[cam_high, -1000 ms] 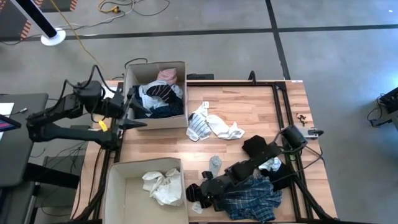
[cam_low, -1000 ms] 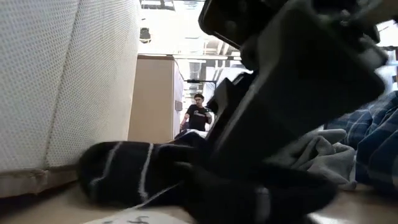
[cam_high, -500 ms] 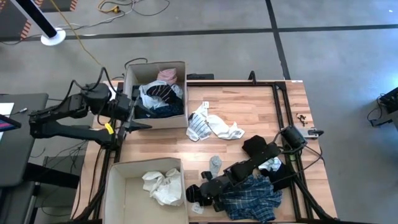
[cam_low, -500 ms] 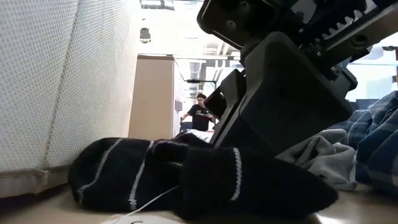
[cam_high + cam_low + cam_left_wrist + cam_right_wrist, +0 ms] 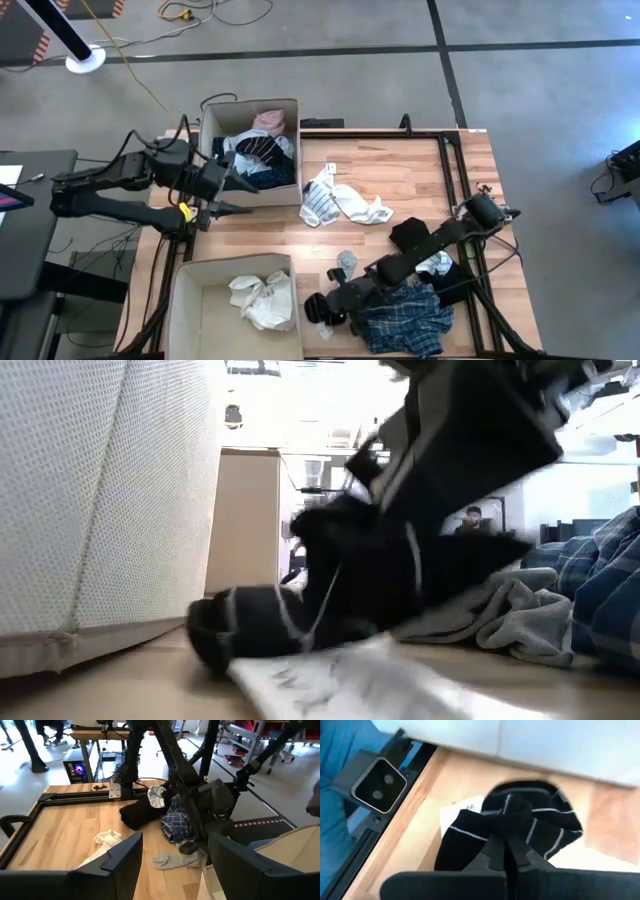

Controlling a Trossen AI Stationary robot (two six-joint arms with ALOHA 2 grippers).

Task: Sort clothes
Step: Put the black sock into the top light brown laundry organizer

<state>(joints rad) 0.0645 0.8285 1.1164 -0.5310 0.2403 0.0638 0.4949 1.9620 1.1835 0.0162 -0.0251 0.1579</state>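
You had the right hand point(image 5: 506, 851) clamped on the dark socks point(image 5: 520, 827), fingers pinched together on the fabric at the near edge of the worktop point(image 5: 390, 165), just beside the near cardboard box point(image 5: 190, 300). Compared with a second ago, the socks had come up off the wood: in the low view they point(image 5: 330, 600) hung bunched under the hand, one end dragging, where earlier they lay flat. A white paper tag point(image 5: 340, 680) now showed under them. The right arm's elbow had also swung out toward the worktop's right rail.

Your left hand point(image 5: 228, 193) had moved right since the earlier frame and sat at the near corner of the far box point(image 5: 210, 120), fingers spread apart and holding nothing.

Other clothes hadn't shifted: blue plaid garment point(image 5: 405, 315) and black garment point(image 5: 410, 235) near the right arm, blue-white striped piece point(image 5: 320, 205) and white piece point(image 5: 365, 210) mid-worktop, a pile with pink on top point(image 5: 268, 121) in the far box, white clothes point(image 5: 262, 298) in the near box.

Hard to read: the low view was mostly blocked by the right hand, and motion-smeared. From above, the socks were a dark lump merged with the hand. A person point(image 5: 473, 520) showed in the background.
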